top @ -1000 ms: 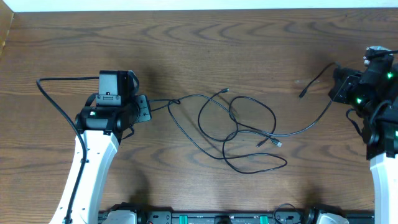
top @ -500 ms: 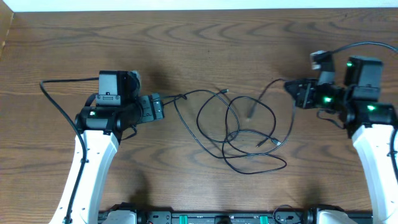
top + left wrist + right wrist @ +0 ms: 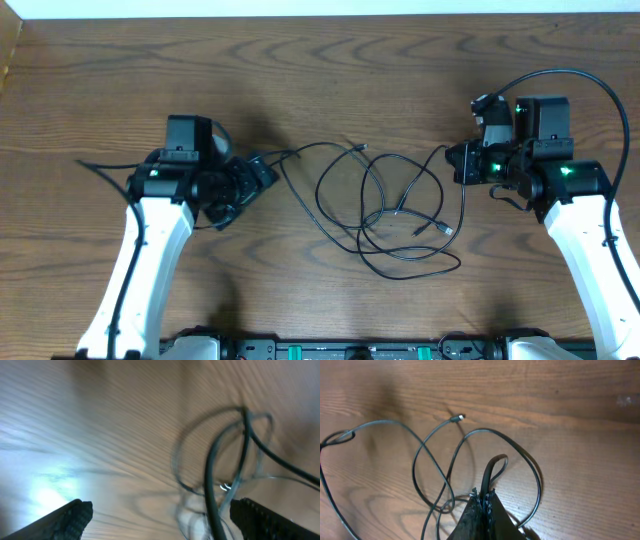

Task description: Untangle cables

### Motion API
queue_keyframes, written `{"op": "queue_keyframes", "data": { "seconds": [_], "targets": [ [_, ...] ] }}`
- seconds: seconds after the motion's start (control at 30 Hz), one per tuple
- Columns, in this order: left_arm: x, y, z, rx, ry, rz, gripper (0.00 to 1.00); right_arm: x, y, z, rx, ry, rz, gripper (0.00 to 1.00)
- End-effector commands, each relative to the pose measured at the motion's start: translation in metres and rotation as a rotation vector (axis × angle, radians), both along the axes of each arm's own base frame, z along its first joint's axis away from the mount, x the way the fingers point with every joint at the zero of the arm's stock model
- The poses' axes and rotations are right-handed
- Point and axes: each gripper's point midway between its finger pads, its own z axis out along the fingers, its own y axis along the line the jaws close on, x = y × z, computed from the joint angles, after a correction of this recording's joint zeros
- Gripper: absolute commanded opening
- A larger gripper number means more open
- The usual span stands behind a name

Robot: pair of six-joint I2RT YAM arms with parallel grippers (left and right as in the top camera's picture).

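The left gripper stands wide open, its two fingers spread far apart at either edge of its own wrist view. Directly behind the jaws sits the black wrist, showing one green light. Behind that, the white left arm slopes back toward its base. This tool points mostly down, tilted a little toward the other arm.

The right gripper is closed tight, its fingertips pressed together. They pinch a loop of black cable that rises just ahead of the tips. Its wrist, black with green lights, lies right behind the jaws, and the white right arm bends back from there. This tool faces the left one.
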Motion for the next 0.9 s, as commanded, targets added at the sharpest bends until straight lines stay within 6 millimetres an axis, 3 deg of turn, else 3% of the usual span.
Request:
{"op": "queue_keyframes", "data": {
  "seconds": [0.0,0.13,0.3,0.37,0.47,0.6,0.7,0.87],
  "targets": [
    [-0.011,-0.04,0.007,-0.227,0.002,-0.215,0.95,0.0,-0.001,0.0,-0.014,0.01,-0.015,0.01],
    [-0.031,-0.044,-0.013,-0.225,0.004,-0.461,0.96,-0.002,-0.001,-0.002,-0.016,0.024,-0.015,0.01],
    [-0.06,-0.03,-0.045,-0.168,0.215,-0.509,0.96,-0.009,-0.002,-0.005,-0.018,0.055,-0.014,0.01],
    [-0.063,-0.035,-0.047,-0.221,0.257,-0.5,0.96,-0.011,0.0,-0.006,-0.011,0.066,-0.008,0.01],
    [-0.06,-0.052,-0.039,-0.354,0.233,-0.502,0.99,-0.018,0.015,0.0,0.058,0.062,0.077,0.01],
    [-0.044,-0.071,-0.018,-0.49,0.051,-0.576,1.0,-0.036,0.053,0.025,0.221,-0.041,0.366,0.01],
    [-0.032,-0.073,-0.018,-0.487,-0.016,-0.59,1.0,-0.044,0.065,0.037,0.277,-0.105,0.482,0.01],
    [-0.026,-0.072,-0.02,-0.47,-0.05,-0.6,1.0,-0.049,0.067,0.01,0.145,-0.066,0.503,0.04]
  ]
}}
